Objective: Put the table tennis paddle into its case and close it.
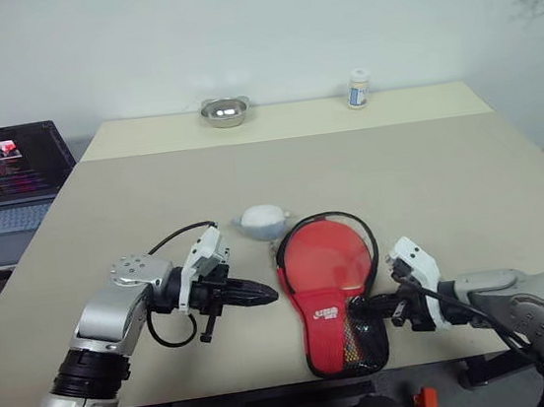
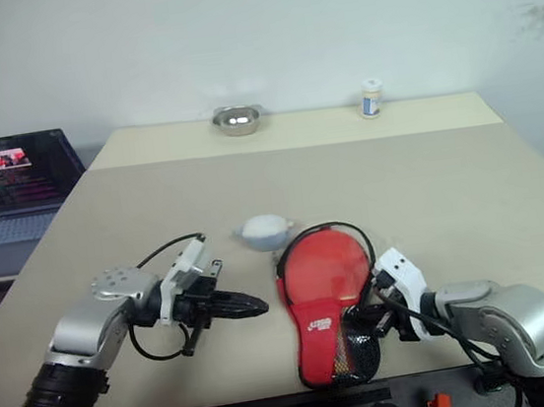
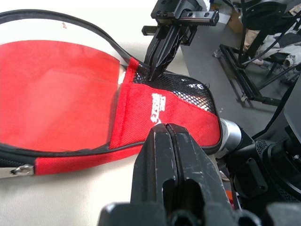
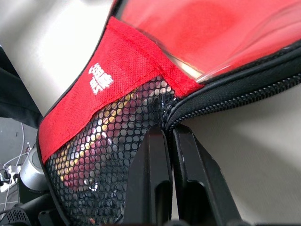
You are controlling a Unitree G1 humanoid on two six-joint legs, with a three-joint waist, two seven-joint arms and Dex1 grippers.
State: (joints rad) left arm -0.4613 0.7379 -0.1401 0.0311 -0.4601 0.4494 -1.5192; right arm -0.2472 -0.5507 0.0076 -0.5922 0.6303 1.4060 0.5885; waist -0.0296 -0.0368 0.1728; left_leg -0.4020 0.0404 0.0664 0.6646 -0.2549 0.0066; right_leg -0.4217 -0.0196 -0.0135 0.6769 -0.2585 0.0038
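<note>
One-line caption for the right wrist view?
Right pincer, shut, at the zipper rim of the red case beside its mesh pocket.

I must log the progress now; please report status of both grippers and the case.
Left gripper shut, empty, beside the case. Right gripper shut at the case's zipper rim by the mesh pocket. Case lies flat near the table edge. Small white bowl behind it, apart.

One case [image 1: 328, 296], one laptop [image 1: 9, 181], one metal bowl [image 1: 224, 111], one bottle [image 1: 359, 88], two grippers.
</note>
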